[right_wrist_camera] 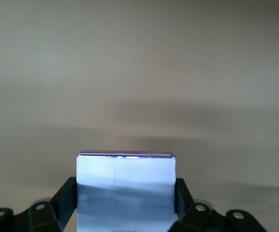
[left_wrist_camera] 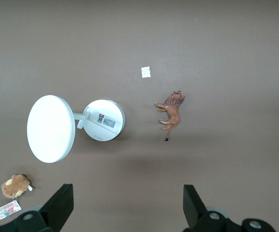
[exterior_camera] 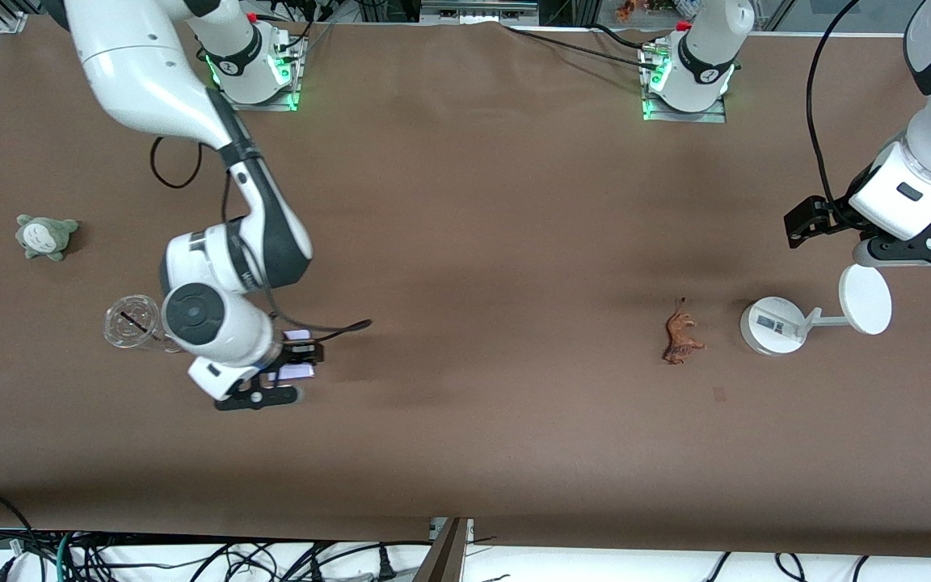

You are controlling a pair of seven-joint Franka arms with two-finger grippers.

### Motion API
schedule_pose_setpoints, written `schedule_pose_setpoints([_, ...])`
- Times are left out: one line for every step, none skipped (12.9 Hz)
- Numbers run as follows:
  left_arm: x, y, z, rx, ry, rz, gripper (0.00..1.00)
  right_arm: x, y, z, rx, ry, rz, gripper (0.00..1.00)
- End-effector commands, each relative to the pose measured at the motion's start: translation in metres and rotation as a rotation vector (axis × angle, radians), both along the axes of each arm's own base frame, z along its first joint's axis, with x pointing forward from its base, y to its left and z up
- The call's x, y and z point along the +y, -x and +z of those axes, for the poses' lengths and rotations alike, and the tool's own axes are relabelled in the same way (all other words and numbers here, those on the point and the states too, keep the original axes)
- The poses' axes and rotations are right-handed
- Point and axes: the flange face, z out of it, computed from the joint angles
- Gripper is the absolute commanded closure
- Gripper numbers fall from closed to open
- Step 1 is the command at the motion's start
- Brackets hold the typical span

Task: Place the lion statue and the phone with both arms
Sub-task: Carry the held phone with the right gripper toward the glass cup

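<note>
The phone (right_wrist_camera: 124, 188), a pale lavender slab with a purple edge, sits between the fingers of my right gripper (right_wrist_camera: 125, 193), which is shut on its two sides. In the front view that gripper (exterior_camera: 284, 365) holds the phone (exterior_camera: 296, 372) low over the table beside a clear cup. The lion statue (exterior_camera: 680, 338) lies on its side on the brown table, next to a white stand. My left gripper (exterior_camera: 918, 252) hangs high over the stand's disc, open and empty. Its wrist view shows the lion statue (left_wrist_camera: 172, 115) well clear of the left gripper (left_wrist_camera: 128, 198).
The white stand has a round base (exterior_camera: 773, 325) and a disc (exterior_camera: 865, 299). A clear cup (exterior_camera: 132, 321) lies by the right arm. A grey-green plush (exterior_camera: 45, 236) sits toward the right arm's end. A brown tagged plush (left_wrist_camera: 16, 186) and a white paper scrap (left_wrist_camera: 146, 72) show.
</note>
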Motion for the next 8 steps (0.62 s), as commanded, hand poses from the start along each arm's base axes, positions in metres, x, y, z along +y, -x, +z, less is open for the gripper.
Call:
schedule_pose_setpoints([0.000,0.004,0.003,0.004,0.021,-0.007,0.00,-0.010,0.015,-0.012,0.019,-0.019,0.000,1.00])
schedule_pose_setpoints([0.000,0.004,0.003,0.004,0.021,-0.007,0.00,-0.015,0.017,-0.022,0.007,-0.021,-0.005,1.00])
schedule_pose_setpoints([0.000,0.004,0.003,0.005,0.021,-0.007,0.00,-0.026,0.017,-0.033,-0.005,-0.025,-0.019,1.00])
schedule_pose_setpoints([0.000,0.005,0.003,0.010,0.020,-0.007,0.00,-0.036,0.019,-0.043,-0.014,-0.028,-0.030,1.00])
schedule_pose_setpoints([0.000,0.005,0.003,0.011,0.020,-0.007,0.00,-0.042,0.022,-0.053,-0.011,-0.028,-0.036,1.00])
schedule_pose_setpoints([0.000,0.005,0.003,0.011,0.020,-0.007,0.00,-0.045,0.025,-0.058,-0.007,-0.026,-0.040,1.00])
schedule_pose_setpoints([0.000,0.005,0.002,0.013,0.020,-0.007,0.00,-0.052,0.025,-0.060,-0.007,-0.026,-0.048,1.00])
schedule_pose_setpoints([0.000,0.005,0.002,0.014,0.020,-0.007,0.00,-0.063,0.023,-0.063,-0.005,-0.026,-0.049,1.00])
